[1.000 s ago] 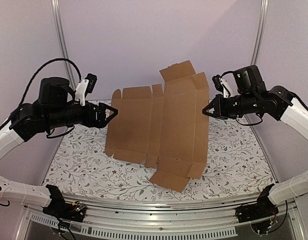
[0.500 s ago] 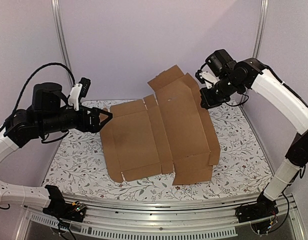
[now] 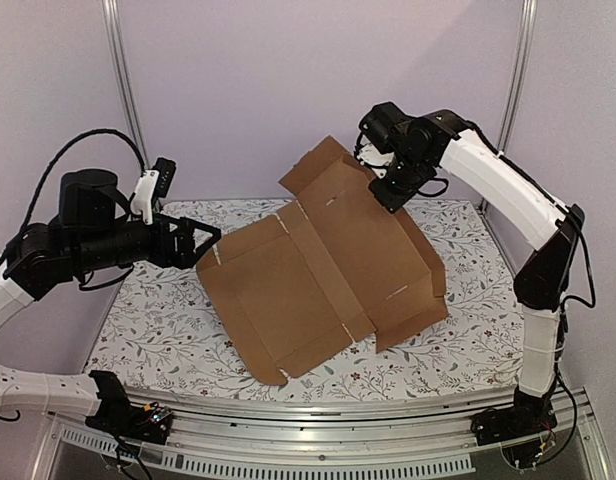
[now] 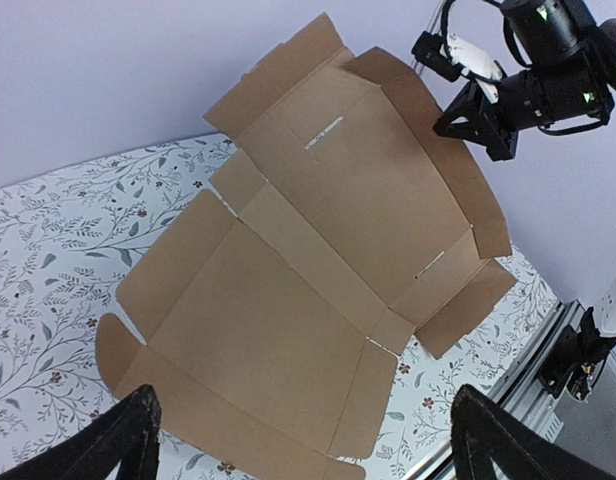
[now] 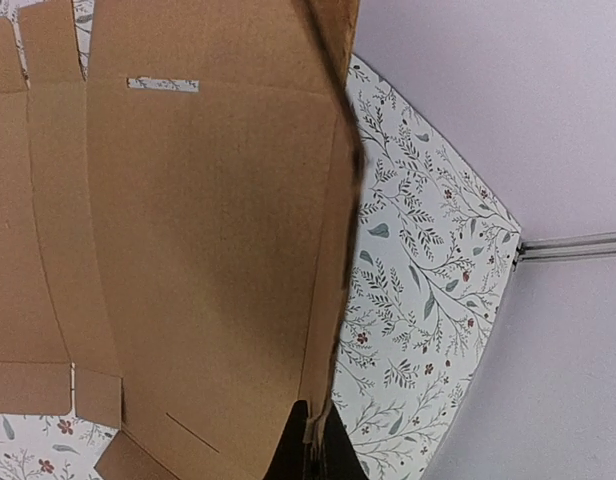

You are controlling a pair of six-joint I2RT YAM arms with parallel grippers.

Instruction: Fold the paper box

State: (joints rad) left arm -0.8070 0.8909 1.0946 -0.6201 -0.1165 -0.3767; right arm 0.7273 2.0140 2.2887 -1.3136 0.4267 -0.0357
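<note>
Top external view has the paper box [image 3: 323, 270] as an unfolded brown sheet across the middle of the floral surface [image 3: 158, 330], its inner face up and its creases and slits showing. The panel toward 8 o'clock lies low on the surface, with its corner close to the near edge. The part toward 1 o'clock is held up off it, so the sheet slopes down from the far right to the near left, and one end flap sticks up at 12 o'clock. The right hand [image 3: 386, 188] reaches in from 2 o'clock and is pinched onto the raised side flap. The right wrist view shows its fingers [image 5: 310, 445] pressed together with the thin edge of that flap between them. The left hand [image 3: 206, 243] is at 9 o'clock, just beside the sheet's left edge. It does not touch the cardboard. The left wrist view shows its two dark fingers [image 4: 128, 440] spread wide, with nothing between them but the sheet lying ahead.
</note>
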